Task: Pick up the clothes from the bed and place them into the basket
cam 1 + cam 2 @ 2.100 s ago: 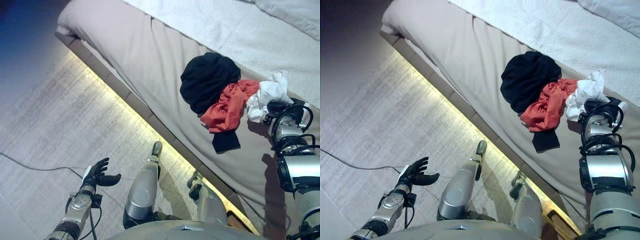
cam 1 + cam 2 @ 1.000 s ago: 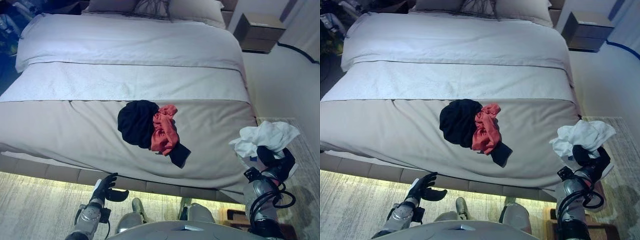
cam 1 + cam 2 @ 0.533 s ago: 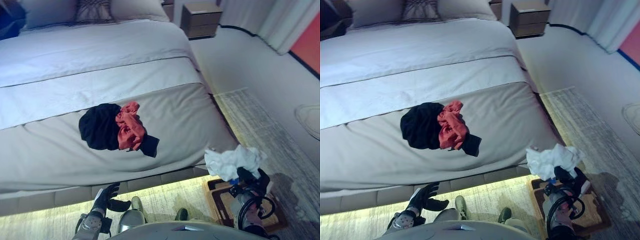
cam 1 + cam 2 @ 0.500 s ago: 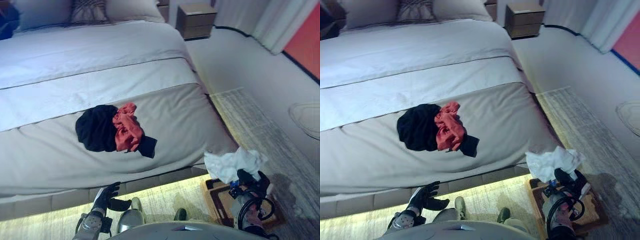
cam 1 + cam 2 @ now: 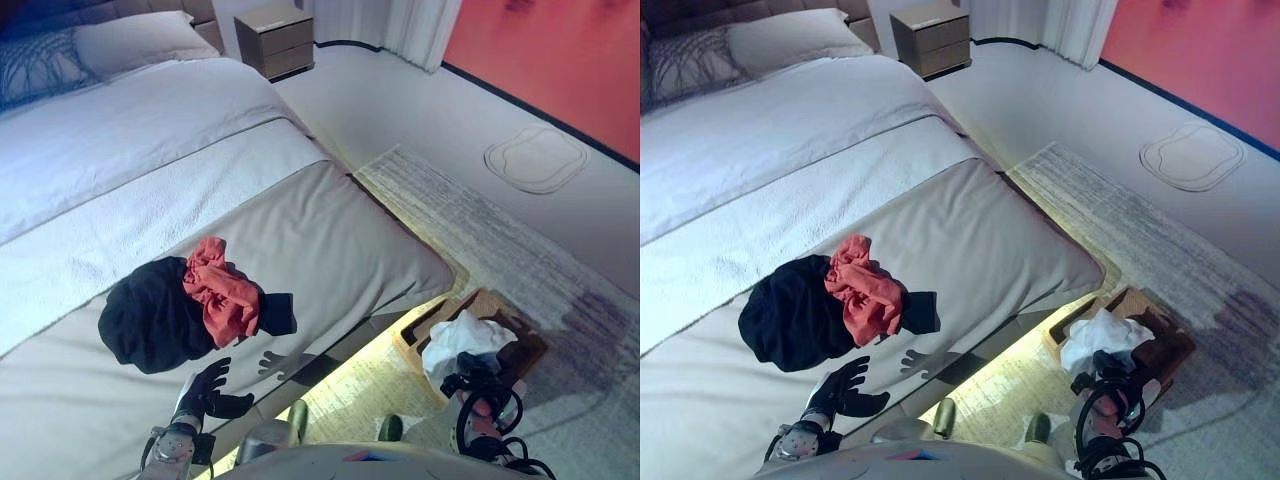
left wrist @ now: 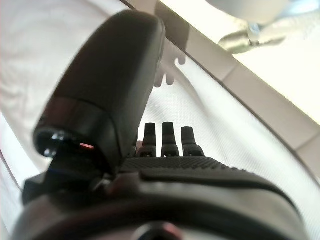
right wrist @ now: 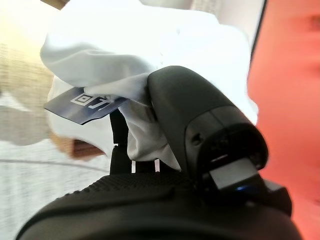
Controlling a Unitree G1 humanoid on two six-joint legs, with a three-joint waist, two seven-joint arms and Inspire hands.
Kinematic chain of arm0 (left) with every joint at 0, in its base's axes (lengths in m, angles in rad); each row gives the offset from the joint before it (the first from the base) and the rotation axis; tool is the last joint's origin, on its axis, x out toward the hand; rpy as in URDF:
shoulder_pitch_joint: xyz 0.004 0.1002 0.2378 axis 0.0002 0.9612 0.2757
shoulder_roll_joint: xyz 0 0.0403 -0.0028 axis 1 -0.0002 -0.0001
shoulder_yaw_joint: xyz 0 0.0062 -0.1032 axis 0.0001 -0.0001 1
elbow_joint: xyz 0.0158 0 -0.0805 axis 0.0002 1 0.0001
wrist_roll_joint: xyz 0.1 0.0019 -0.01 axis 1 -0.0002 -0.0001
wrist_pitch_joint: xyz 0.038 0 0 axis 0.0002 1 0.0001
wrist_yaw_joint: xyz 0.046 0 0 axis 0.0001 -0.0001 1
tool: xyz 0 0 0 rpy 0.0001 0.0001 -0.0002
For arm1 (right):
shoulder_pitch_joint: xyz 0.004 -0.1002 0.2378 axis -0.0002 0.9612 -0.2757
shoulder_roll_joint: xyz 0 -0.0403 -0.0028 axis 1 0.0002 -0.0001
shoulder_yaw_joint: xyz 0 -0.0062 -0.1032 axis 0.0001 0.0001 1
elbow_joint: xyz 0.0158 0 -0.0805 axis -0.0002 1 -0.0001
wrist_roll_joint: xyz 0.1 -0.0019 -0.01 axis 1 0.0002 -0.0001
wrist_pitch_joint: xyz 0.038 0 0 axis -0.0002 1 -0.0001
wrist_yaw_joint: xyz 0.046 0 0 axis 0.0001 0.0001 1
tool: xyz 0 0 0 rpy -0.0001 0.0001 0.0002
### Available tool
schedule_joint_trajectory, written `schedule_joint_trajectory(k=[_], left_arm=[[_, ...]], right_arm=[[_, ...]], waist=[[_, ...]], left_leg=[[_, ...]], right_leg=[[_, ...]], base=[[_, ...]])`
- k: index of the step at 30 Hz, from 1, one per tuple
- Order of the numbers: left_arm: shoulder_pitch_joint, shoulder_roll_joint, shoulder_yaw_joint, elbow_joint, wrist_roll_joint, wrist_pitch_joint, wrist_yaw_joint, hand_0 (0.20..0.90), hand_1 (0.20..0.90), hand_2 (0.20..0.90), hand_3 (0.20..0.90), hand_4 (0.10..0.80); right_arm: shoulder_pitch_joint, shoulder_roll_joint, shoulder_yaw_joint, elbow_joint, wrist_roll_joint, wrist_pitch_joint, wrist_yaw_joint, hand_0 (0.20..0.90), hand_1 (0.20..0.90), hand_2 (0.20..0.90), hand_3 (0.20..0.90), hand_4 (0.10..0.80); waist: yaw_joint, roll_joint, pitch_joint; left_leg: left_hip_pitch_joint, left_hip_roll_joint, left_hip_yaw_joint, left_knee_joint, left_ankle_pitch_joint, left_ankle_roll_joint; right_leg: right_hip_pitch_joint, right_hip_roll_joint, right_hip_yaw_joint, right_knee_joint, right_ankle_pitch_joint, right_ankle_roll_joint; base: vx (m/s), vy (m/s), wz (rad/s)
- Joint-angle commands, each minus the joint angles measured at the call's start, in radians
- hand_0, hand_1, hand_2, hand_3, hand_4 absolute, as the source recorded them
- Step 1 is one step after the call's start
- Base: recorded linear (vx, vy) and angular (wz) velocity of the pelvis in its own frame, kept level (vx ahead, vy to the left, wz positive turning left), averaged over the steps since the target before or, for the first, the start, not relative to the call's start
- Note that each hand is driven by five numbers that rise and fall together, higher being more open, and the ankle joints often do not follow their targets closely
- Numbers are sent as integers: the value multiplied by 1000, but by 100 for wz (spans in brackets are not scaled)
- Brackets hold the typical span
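Note:
A white garment [image 5: 458, 340] hangs from my right hand [image 5: 470, 384], which is shut on it just above the brown basket [image 5: 520, 345] on the floor by the bed's foot corner. The right wrist view shows the white garment [image 7: 150, 55] and its blue tag bunched against my right hand [image 7: 200, 130]. On the bed [image 5: 330, 240] lie a black garment [image 5: 150, 318], a red garment [image 5: 222, 297] on top of it and a small black piece [image 5: 277, 313]. My left hand [image 5: 840, 392] hovers open over the bed's near edge, holding nothing; its straight fingers [image 6: 170, 136] point across the cover.
Pillows [image 5: 130, 40] lie at the head of the bed and a nightstand [image 5: 278, 38] stands beyond it. A pale rug [image 5: 470, 215] runs along the bed's side under the basket. A flat oval mat [image 5: 535, 158] lies on the floor farther right, near a curtain [image 5: 400, 25].
The camera has swung to the right. My right hand lifted the white garment off the bed beside the red one and carried it over the basket. The left hand stayed open.

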Motion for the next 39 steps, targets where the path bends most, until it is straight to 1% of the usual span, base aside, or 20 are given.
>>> schedule_joint_trajectory(k=[1,2,3,4,7,10,13,19,22,25,26,27,28,29,30,31,32,33,35,39], left_arm=[[-46,31,-6,24,3,-57,26,900,900,900,900,800],[-52,35,-20,34,-12,-62,38,900,900,900,900,800],[-60,28,-15,32,-8,-42,52,900,900,900,900,800],[-66,21,-13,33,-14,-33,58,900,900,900,900,800],[-81,-5,-22,32,-11,-66,29,900,900,900,900,800],[-76,-14,-21,52,-1,-77,27,900,900,900,900,800],[-50,-19,-35,64,34,-109,26,900,900,900,900,800],[-49,-22,-50,67,45,-124,14,900,900,900,900,800],[-54,-16,-66,52,68,-104,-2,900,900,900,900,800],[-55,0,-93,31,70,-77,0,900,900,900,900,800],[-50,8,-94,22,48,-67,13,900,900,900,900,800],[-43,15,-80,8,26,-60,23,900,900,900,900,800],[-37,19,-70,-3,21,-60,25,900,900,900,900,800],[-37,25,-66,-14,1,-64,37,900,900,900,900,800],[-37,26,-65,-14,1,-63,37,900,900,900,900,800],[-46,21,-62,-11,1,-66,54,900,900,900,900,800],[-61,15,-60,0,-19,-58,81,900,900,900,900,800],[-70,9,-58,4,-30,-50,91,900,900,900,900,800],[-79,-2,-55,10,-10,-61,71,900,900,900,900,800],[-70,-14,-62,19,-1,-62,65,900,900,900,900,800]], right_arm=[[-37,-103,-9,-76,5,-77,15,300,300,300,200,100],[-40,-104,-8,-69,10,-82,28,300,300,300,200,100],[-43,-106,-9,-72,13,-73,26,300,300,300,200,100],[-50,-109,-11,-71,19,-66,29,300,300,300,200,100],[-96,-141,-3,-68,44,-68,29,300,300,300,200,100],[-110,-158,-34,-57,82,-65,33,300,300,300,200,100],[-102,-162,-54,-66,127,-70,11,300,300,300,200,100],[-91,-148,-92,-49,149,-98,-42,300,300,300,200,100],[-95,-143,-95,-71,135,-95,-64,300,300,300,200,100],[-122,-154,-89,-94,110,-70,-46,300,300,300,200,100],[-129,-155,-84,-103,102,-56,-23,300,300,300,200,100],[-139,-154,-75,-112,97,-43,0,300,300,300,200,100],[-145,-154,-69,-115,97,-41,7,300,300,300,200,100],[-158,-156,-57,-126,98,-32,22,300,300,300,200,100],[-158,-156,-56,-125,99,-32,23,300,300,300,200,100],[-166,-158,-54,-122,101,-30,35,300,300,300,200,100],[-180,-161,-53,-112,101,-23,45,300,300,300,200,100],[-188,-161,-49,-100,103,-21,51,300,300,300,200,100],[-207,-168,-37,-89,107,-8,54,300,300,300,200,100],[-219,-183,-44,-80,119,22,58,300,300,300,200,100]], waist=[[33,-9,-34],[37,-12,-34],[39,-24,-28],[39,-29,-29],[54,-34,-19],[70,-33,-24],[75,-29,-34],[69,-19,-51],[59,-13,-51],[35,0,-40],[29,6,-36],[30,13,-30],[33,16,-27],[35,16,-22],[37,15,-21],[36,9,-18],[32,1,-17],[27,-4,-16],[21,-11,-12],[29,-21,-22]], left_leg=[[-22,-33,-74,-19,-8,-50],[-41,-17,-65,-7,3,-65],[-45,-18,-59,-5,8,-79],[-59,-14,-54,0,19,-89],[-119,8,-40,12,43,-117],[-144,13,-46,13,57,-128],[-132,9,-58,7,56,-133],[-80,-8,-78,0,35,-127],[-54,-20,-79,-5,21,-114],[-33,-32,-42,-18,1,-94],[-26,-32,-19,-24,-2,-89],[-21,-27,12,-29,-2,-82],[-20,-23,27,-30,0,-79],[-32,-16,54,-24,5,-77],[-29,-16,57,-23,2,-78],[-38,-15,67,-23,6,-81],[-49,-13,75,-19,11,-86],[-51,-10,80,-16,14,-90],[-48,-6,81,-16,18,-94],[-48,-7,74,-19,19,-99]], right_leg=[[64,-108,-105,361,-315,-44],[96,-73,-115,309,-374,-55],[126,-50,-109,212,-390,-61],[140,-35,-104,151,-382,-64],[168,-15,-94,25,-343,-72],[187,-15,-111,9,-341,-73],[204,-13,-127,1,-344,-77],[219,-19,-135,16,-354,-81],[212,-39,-130,30,-345,-67],[168,-90,-129,61,-307,-30],[152,-97,-152,103,-306,-28],[133,-113,-193,179,-301,-28],[121,-124,-207,218,-305,-29],[128,-118,-219,230,-336,-35],[128,-119,-215,234,-341,-35],[130,-106,-209,197,-338,-38],[137,-84,-194,148,-333,-40],[136,-76,-184,126,-324,-43],[138,-63,-168,93,-309,-47],[163,-46,-169,59,-313,-54]], base=[[-102,-100,-26],[-60,-168,19],[-57,-158,-13],[-57,-149,-38],[-186,-99,-31],[-58,-36,-15],[11,6,1],[59,55,8],[60,80,2],[-33,104,-4],[-93,134,-18],[-96,116,-32],[-148,86,-47],[-106,32,-64],[-126,-32,-60],[-90,-92,-66],[-101,-106,-60],[-47,-82,-62],[4,-52,-43],[27,-38,-19]])
